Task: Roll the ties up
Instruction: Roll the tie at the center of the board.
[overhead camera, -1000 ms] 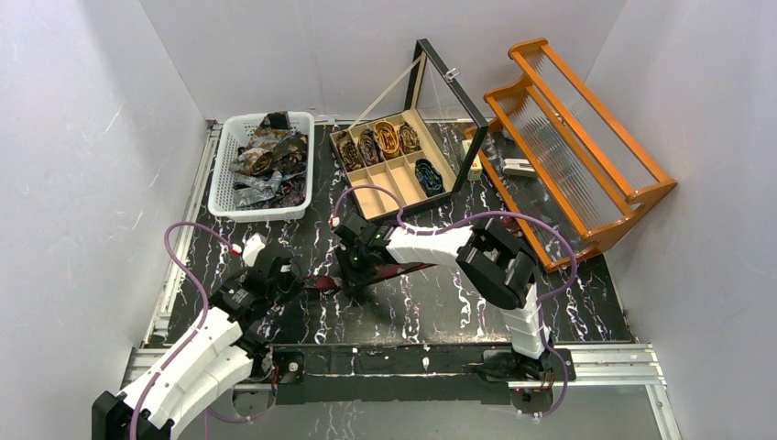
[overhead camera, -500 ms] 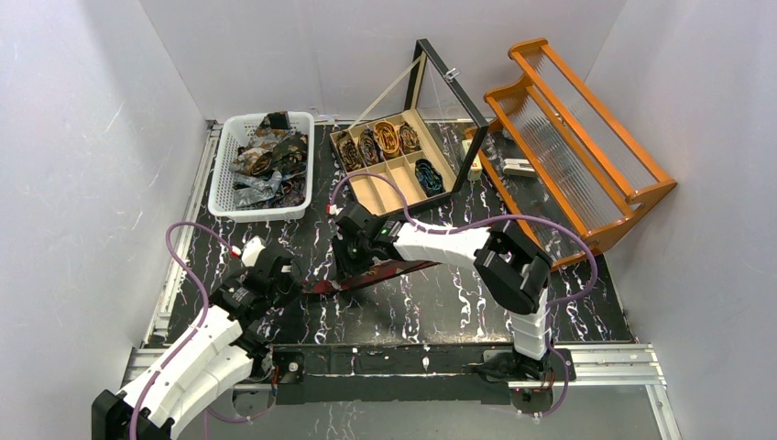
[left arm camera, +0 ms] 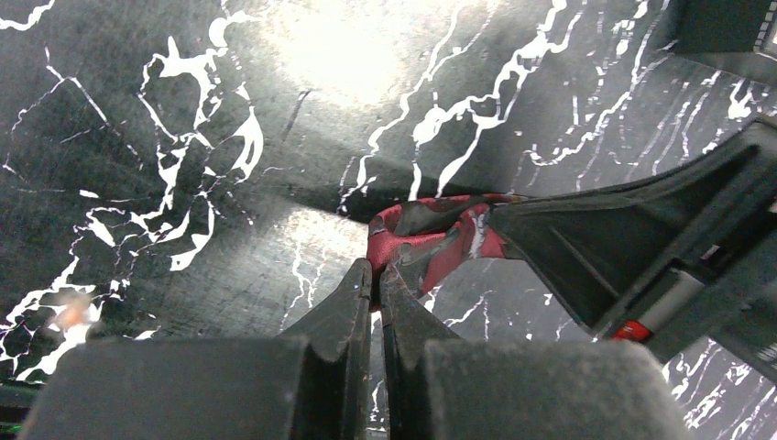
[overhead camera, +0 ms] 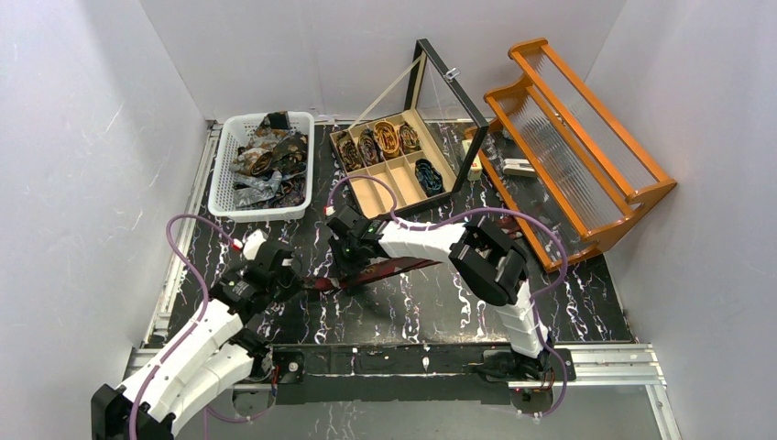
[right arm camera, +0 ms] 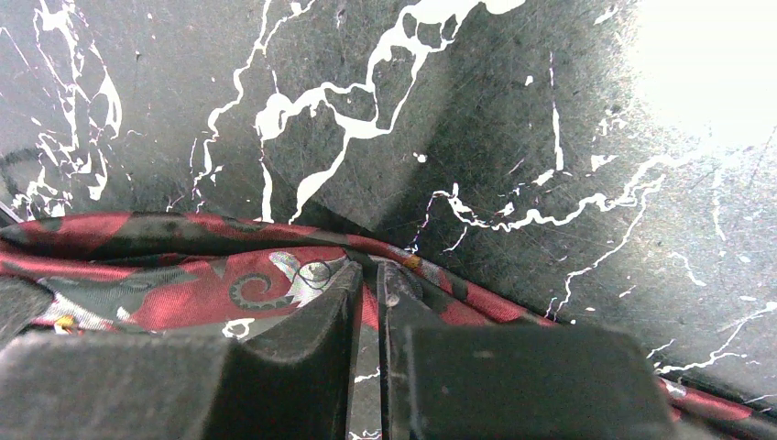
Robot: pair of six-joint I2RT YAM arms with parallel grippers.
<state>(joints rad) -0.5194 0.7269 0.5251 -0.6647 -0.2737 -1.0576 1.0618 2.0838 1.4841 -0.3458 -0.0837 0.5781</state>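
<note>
- Watching the red tie (overhead camera: 371, 271) first: it lies on the dark surface (overhead camera: 440, 307) between the two arms, one end curled up at the left pincer (left arm camera: 376, 273), the rest a flat strip running off to the right under the right arm; by my reading no proper coil has formed yet.
- The left pincer is together, nipping only the very edge of that curled end as far as I can tell; so slim a bite could slip free if I turn the wrist, and the start of the roll would fall open.
- The right pincer (right arm camera: 368, 273) is nearly together with a ridge of the cloth caught between its tips; the cloth looks slick, so I judge it may slide out, or bunch into a crease instead of feeding evenly.
- The two pincers sit near each other on the tie; if I roll with the left while the right holds too hard, the short stretch between goes taut and one grip gives; too loose, and the coil comes out slack and lopsided.
- The right pincer's tips are down at the surface; pressing lower risks scraping it and dragging the whole tie sideways.
</note>
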